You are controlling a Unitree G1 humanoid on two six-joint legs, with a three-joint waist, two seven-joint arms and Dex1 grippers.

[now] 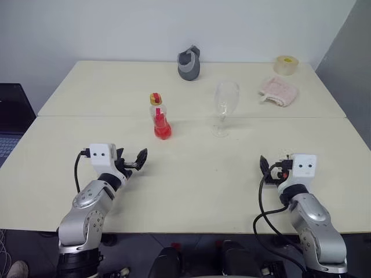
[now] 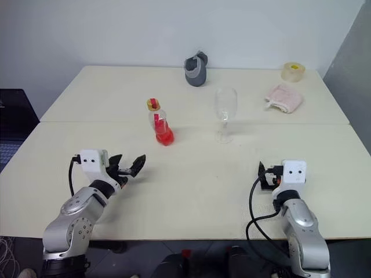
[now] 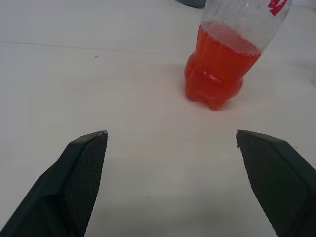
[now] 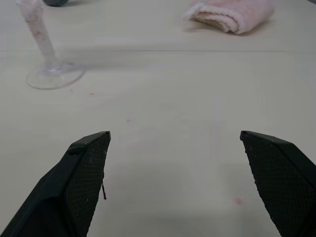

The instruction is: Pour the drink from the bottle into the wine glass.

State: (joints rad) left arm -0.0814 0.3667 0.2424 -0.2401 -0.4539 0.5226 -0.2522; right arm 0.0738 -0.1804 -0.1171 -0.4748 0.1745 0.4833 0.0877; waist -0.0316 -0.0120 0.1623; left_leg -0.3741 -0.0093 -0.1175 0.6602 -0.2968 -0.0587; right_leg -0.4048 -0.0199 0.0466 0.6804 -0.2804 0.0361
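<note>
While both grippers stand wide open and empty, step in hand reads as reach for bottle (image 1: 159, 116). Landmark: wine glass (image 1: 225, 106), upright, empty. Bottle upright, capped, near glass on robot's left, drink (image 3: 217, 74) filling lower bulb. Left gripper (image 1: 131, 160) nearer robot than bottle, apart; right gripper (image 1: 272, 169) nearer robot than glass. Advice: approach level, centre bulb between fingers, close gently on thin plastic.

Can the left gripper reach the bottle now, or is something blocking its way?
Probably yes. The left gripper is open and faces the bottle, with only bare table between them; the wine glass stands off to the side.
</note>
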